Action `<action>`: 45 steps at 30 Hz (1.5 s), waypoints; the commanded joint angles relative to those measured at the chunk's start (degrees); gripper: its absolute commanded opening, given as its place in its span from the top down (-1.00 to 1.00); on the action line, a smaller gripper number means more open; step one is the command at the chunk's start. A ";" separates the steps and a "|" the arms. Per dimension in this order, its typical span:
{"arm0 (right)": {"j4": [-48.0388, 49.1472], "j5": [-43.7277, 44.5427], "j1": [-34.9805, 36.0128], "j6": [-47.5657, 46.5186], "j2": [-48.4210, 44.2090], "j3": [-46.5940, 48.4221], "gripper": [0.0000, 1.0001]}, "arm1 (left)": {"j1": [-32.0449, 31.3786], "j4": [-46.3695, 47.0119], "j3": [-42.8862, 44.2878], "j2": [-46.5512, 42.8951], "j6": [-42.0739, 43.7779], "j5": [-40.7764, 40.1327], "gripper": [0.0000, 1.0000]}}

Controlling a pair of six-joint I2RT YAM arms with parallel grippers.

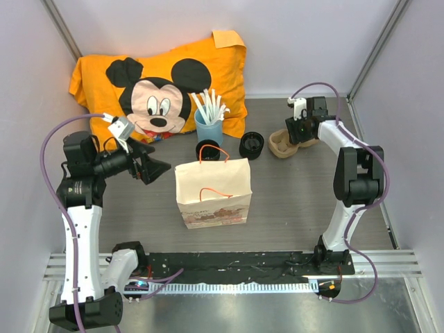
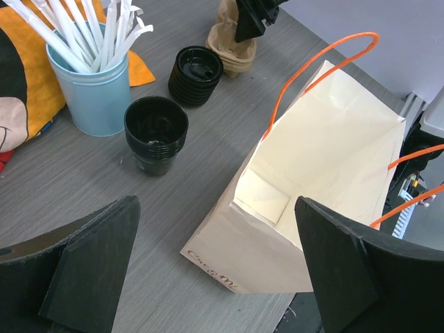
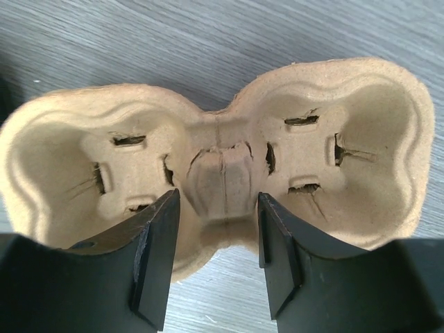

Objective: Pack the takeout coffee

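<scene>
Takeout coffee (image 1: 252,144) stands near the bag (image 1: 211,187) (left gripper (image 1: 157,170) gaping), right gripper (image 3: 216,201) parted astride the cup carrier's (image 3: 347,139) ridge.

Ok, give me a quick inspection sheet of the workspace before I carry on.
Surface: grey wood-grain table.
Job's things: takeout coffee upright behind the open paper bag, cardboard carrier.
Clutter: blue cup of sticks, stack of black lids.
Grippers: left gripper wide open beside bag; right gripper open astride carrier's centre ridge.
Cables: purple cables looped along both arms.
Surroundings: Mickey pillow, grey walls.
</scene>
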 commanded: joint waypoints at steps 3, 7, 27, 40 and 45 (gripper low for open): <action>3.22 -3.70 -0.09 0.59 -6.09 -0.48 -0.08 | 0.60 2.35 -0.04 -0.76 -0.75 1.68 -1.00; 3.31 -3.88 -0.09 0.68 -5.65 -0.48 -0.08 | 0.78 2.44 -0.04 -0.84 -0.93 1.95 -0.99; 2.96 -2.21 0.00 0.41 -1.70 0.57 -0.14 | 0.95 2.61 -0.30 -0.93 -1.02 2.21 -0.99; 2.87 -3.09 -0.09 0.85 -1.70 0.75 0.21 | 1.04 2.70 -0.39 -0.93 -1.19 2.21 -0.99; 2.87 -3.09 -0.09 0.85 -1.17 0.75 0.33 | 1.04 2.70 -0.39 -1.02 -1.19 2.30 -0.99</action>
